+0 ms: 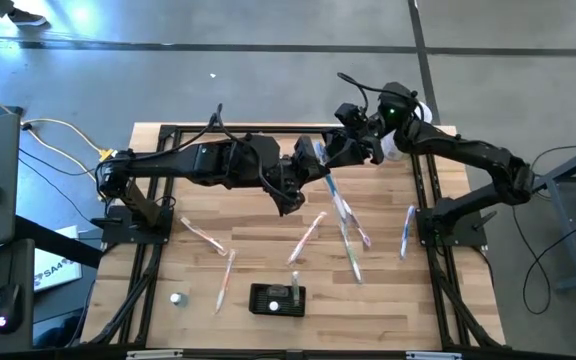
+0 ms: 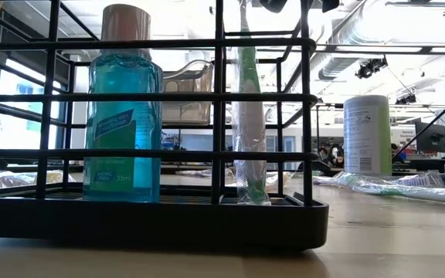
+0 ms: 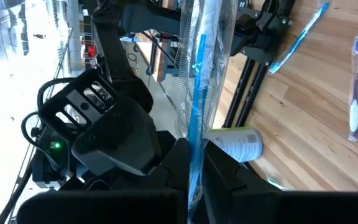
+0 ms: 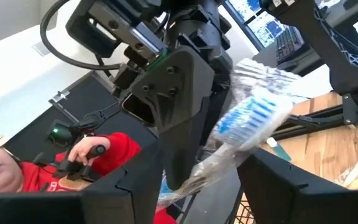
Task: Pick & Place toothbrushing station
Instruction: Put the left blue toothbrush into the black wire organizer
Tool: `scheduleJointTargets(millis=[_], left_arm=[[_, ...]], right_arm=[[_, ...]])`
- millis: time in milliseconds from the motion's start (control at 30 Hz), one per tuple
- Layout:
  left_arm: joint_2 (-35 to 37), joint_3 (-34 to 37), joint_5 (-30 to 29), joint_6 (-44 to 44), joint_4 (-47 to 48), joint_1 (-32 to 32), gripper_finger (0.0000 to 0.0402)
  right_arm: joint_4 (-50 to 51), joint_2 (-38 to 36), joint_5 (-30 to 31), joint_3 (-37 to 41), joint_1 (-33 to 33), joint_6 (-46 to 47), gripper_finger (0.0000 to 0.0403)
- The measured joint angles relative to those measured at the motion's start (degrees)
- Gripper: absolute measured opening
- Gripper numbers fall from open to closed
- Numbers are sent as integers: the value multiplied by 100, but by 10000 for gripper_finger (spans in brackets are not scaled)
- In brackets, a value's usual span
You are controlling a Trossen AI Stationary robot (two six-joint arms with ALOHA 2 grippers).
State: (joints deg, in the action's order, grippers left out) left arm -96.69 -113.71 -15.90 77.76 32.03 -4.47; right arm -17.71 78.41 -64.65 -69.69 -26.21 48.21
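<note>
Grippers meeting over the far centre of the table (image 1: 268, 330), a wrapped toothbrush (image 1: 320, 160) between them.

Left gripper (image 1: 303, 172): jaws closed narrow on the wrapped toothbrush, confirmed in its wrist view (image 3: 194, 124). Right gripper (image 1: 340, 150): jaws part open around the wrapper's other end (image 4: 241, 134). High view shows the toothbrushing station (image 1: 276, 299) at the near centre, well apart from both grippers. Low view alone shows blue mouthwash (image 2: 122, 116) and an upright toothbrush (image 2: 249, 116) inside it. Right wrist view alone shows a person in red (image 4: 73, 165).
</note>
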Motion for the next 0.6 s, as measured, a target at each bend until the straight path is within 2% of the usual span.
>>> scheduleJointTargets(millis=[367, 600], left_arm=[[9, -4, 7, 26, 12, 0, 15], [14, -13, 10, 22, 60, -2, 15]], right_arm=[[-68, 0, -17, 0, 8, -17, 85], [-80, 2, -10, 2, 8, -230, 36]])
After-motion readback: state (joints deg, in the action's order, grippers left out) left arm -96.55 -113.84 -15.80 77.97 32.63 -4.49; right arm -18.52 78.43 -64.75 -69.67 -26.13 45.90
